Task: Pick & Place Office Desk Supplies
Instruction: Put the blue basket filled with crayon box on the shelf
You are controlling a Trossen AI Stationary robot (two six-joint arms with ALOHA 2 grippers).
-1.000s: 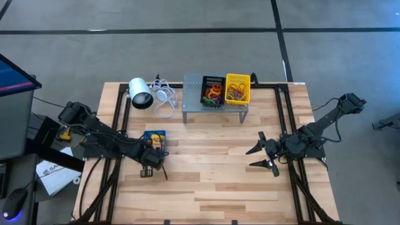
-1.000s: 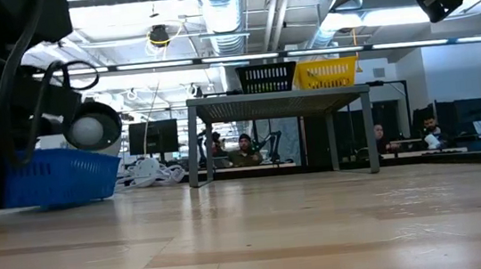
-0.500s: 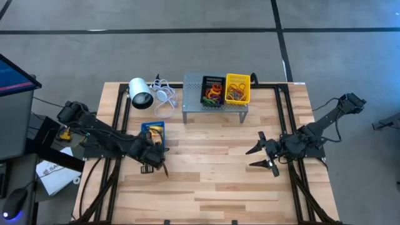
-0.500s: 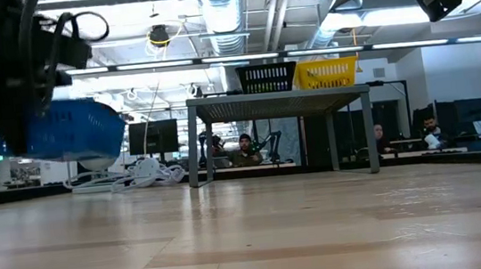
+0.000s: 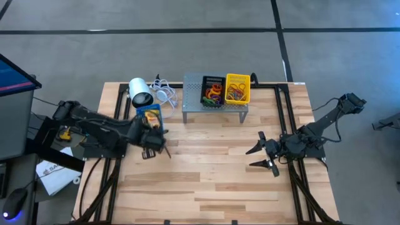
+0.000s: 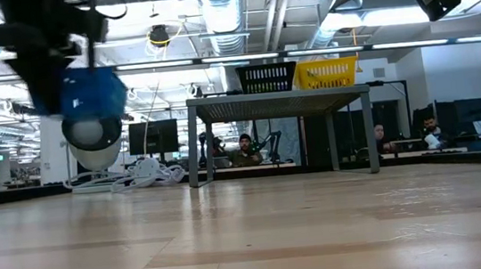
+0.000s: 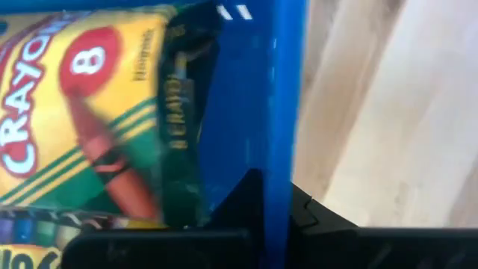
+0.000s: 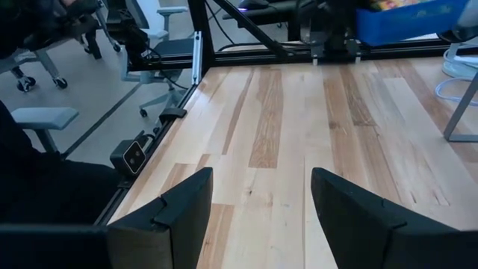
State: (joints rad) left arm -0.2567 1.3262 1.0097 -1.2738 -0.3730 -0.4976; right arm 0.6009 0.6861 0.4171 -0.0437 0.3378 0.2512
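Note:
My left gripper (image 5: 152,129) is shut on the blue bin (image 5: 150,116), which hangs well above the table (image 6: 91,92) near the white cylinder. Inside the bin lies a yellow crayon box (image 7: 82,112), with the edge of a second one (image 7: 22,254) beside it. A black bin (image 5: 212,91) and a yellow bin (image 5: 237,87), both holding coloured rubber-band loops, stand on the grey perforated stand (image 5: 195,103). My right gripper (image 5: 262,156) hangs open over the table's right part, with nothing between its fingers (image 8: 187,205). My left gripper grips one side wall of the blue bin (image 7: 282,142) at its rim, one finger (image 7: 243,205) inside the bin and one outside. The fingers come from above, slanting down. The bin is lifted clear of the table with the crayon boxes in it.
A white cylinder (image 5: 140,94) with a coiled white cable (image 5: 164,100) lies at the far left, just beyond the lifted bin. Bare wood spans the table's middle and near part (image 5: 212,181). People sit in the room beyond the table (image 6: 244,147).
My left gripper has risen and gone toward the table's far edge, tipping further down, still shut on the blue bin. The bin has left the table top and now hangs high in front of the white cylinder.

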